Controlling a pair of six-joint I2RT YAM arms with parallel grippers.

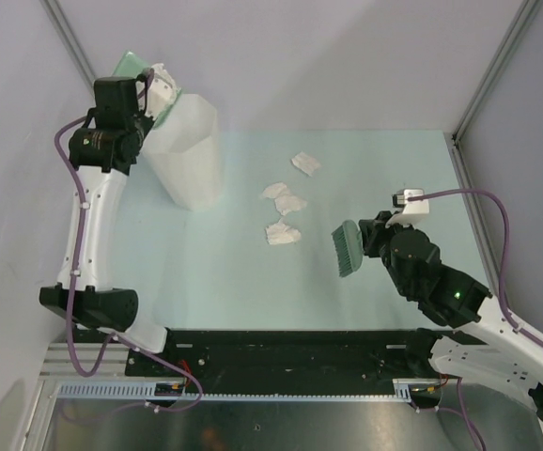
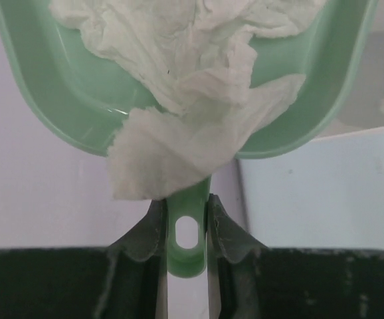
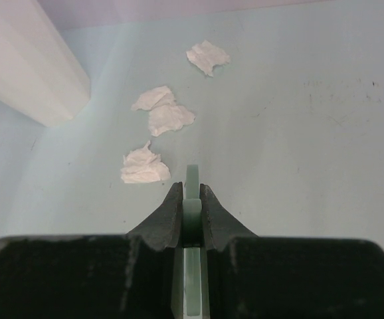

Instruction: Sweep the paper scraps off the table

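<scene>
Several crumpled white paper scraps lie mid-table [image 1: 283,233], also in the right wrist view [image 3: 144,167]. My left gripper [image 1: 138,100] [image 2: 187,214] is shut on the handle of a green dustpan [image 1: 129,66] [image 2: 72,100], held tilted over the tall white bin [image 1: 192,155]. A crumpled paper scrap [image 2: 179,100] hangs over the dustpan's lip toward the handle. My right gripper [image 1: 371,239] [image 3: 191,197] is shut on a green brush [image 1: 349,248] [image 3: 191,174], held to the right of the scraps on the mint-green table [image 1: 206,272].
The white bin stands at the back left of the table, also in the right wrist view [image 3: 26,66]. Grey walls and metal frame rails edge the table. A black rail [image 1: 290,352] runs along the front between the arm bases.
</scene>
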